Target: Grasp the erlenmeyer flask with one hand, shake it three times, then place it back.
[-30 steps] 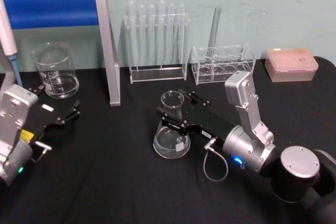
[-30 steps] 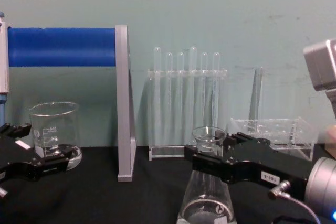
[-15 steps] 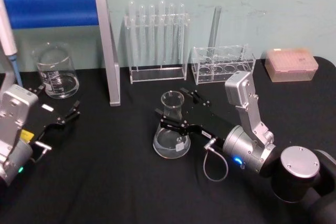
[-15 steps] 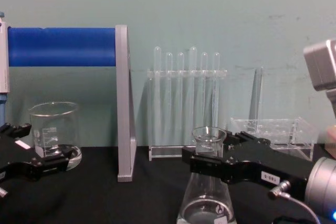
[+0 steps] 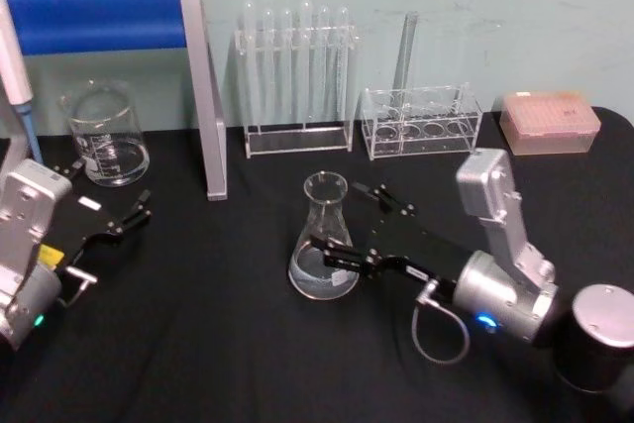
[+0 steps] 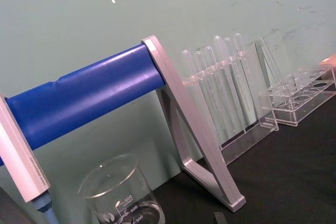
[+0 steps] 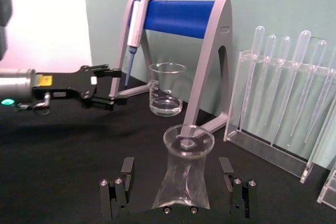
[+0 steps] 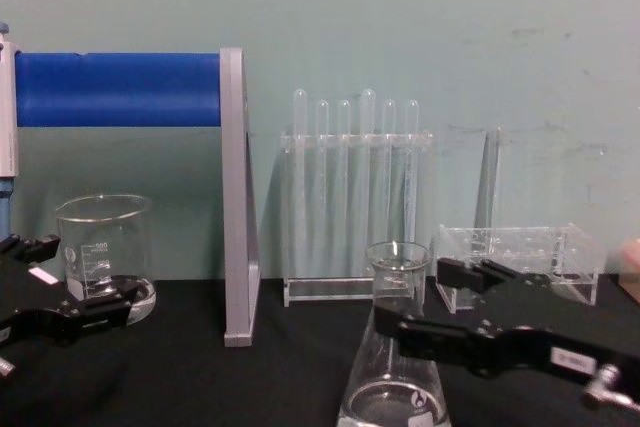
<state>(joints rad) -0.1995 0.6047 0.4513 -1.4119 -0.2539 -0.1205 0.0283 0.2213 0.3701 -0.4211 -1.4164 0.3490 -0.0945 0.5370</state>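
glass erlenmeyer flask (image 5: 324,241) stands between the right gripper's (image 5: 362,228) spread, released fingers (image 7: 116,191); left gripper (image 5: 111,215) idle, also spread. brushing a finger against it could tip it.

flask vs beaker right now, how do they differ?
Shape: the erlenmeyer flask is conical with a narrow neck; the beaker is a squat cylinder with a wide mouth.
Place: the flask stands mid-table with the right gripper open beside it; the beaker stands far left, by the blue stand.
Shared: both are clear glass, upright on the black table.
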